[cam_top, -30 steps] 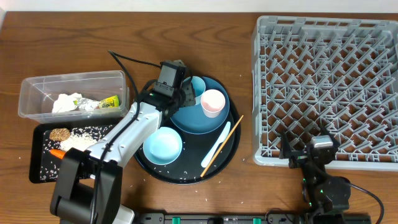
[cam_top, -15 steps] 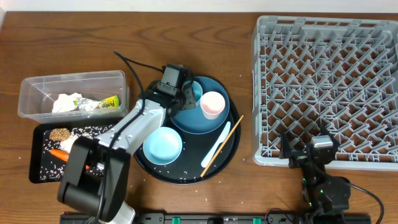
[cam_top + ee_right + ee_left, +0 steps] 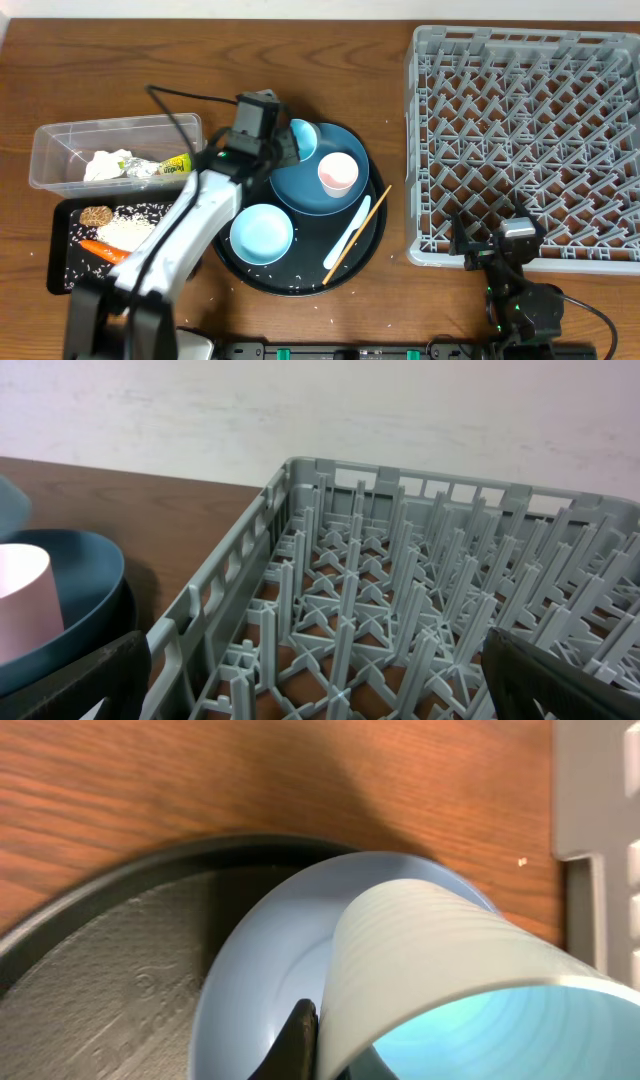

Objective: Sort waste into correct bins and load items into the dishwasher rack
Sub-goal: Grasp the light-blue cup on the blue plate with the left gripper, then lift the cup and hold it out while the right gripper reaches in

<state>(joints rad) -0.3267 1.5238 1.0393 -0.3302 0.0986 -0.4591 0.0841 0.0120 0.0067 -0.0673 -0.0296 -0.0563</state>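
Note:
My left gripper (image 3: 277, 148) is shut on the rim of the small light blue cup (image 3: 303, 138), which is tilted over the far-left edge of the dark blue plate (image 3: 310, 190). In the left wrist view one finger (image 3: 328, 1038) presses the cup (image 3: 450, 960) wall above the plate (image 3: 255, 990). The pink cup (image 3: 338, 174) stands on the plate. A pale bowl (image 3: 262, 233), white utensil (image 3: 348, 236) and chopstick (image 3: 358, 233) lie on the round black tray (image 3: 300, 281). My right gripper (image 3: 500, 243) is open and empty at the front edge of the grey rack (image 3: 530, 130).
The clear tub (image 3: 60, 150) holds crumpled paper (image 3: 108, 165) and the wrapper (image 3: 176, 165). The black rectangular tray (image 3: 58, 262) holds the carrot (image 3: 103, 250), brown piece (image 3: 96, 215) and rice (image 3: 130, 226). The rack (image 3: 400, 590) fills the right wrist view.
My left arm has swung left and carried the light blue cup a little left off the plate's middle. The carrot now shows more fully. The right arm has not moved.

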